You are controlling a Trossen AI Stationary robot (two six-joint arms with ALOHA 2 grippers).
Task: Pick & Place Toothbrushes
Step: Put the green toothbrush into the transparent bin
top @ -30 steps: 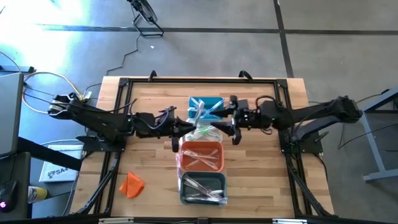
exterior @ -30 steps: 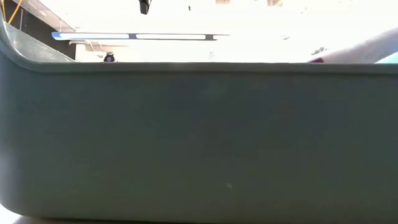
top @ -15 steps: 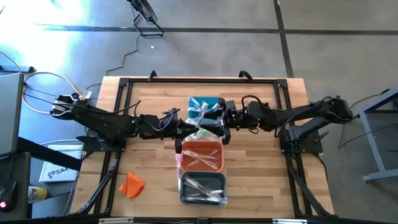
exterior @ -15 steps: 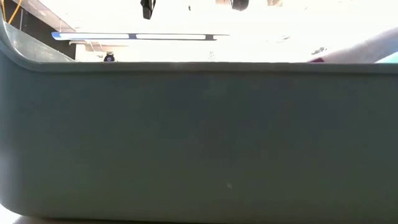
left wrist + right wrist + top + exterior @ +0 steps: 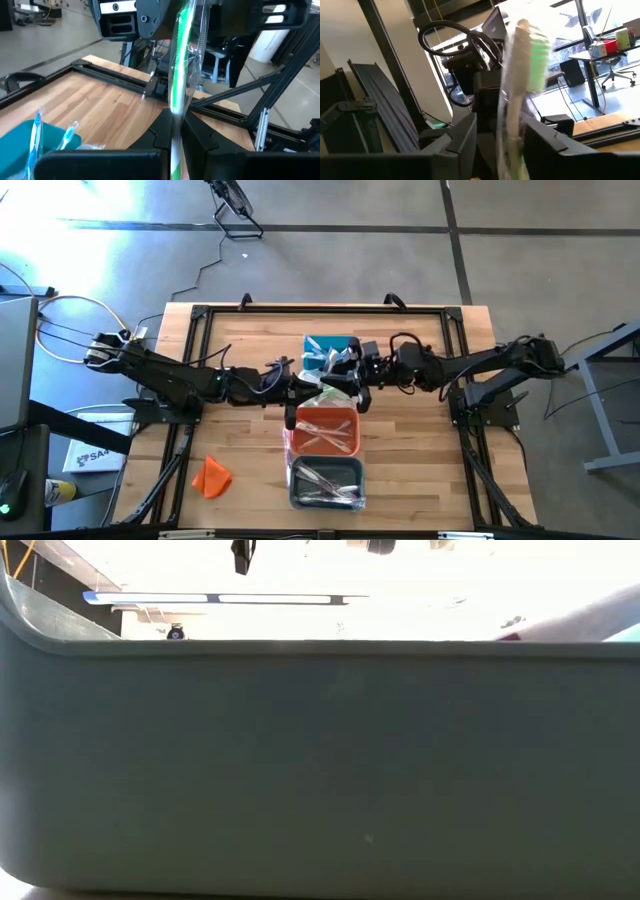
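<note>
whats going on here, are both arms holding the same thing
It looks like a handover. The left gripper is shut on a green toothbrush in clear wrap, above the middle of the table. The right gripper has its fingers on either side of the same toothbrush; whether it has clamped yet is unclear. Beneath them sit a teal bin, an orange bin and a grey bin holding more toothbrushes.

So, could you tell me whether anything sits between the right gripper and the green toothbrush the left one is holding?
Nothing visible does. The left gripper is shut on the green toothbrush, holding it upright, and the right gripper already has its fingers on either side of the same brush, above the clear bin.
</note>
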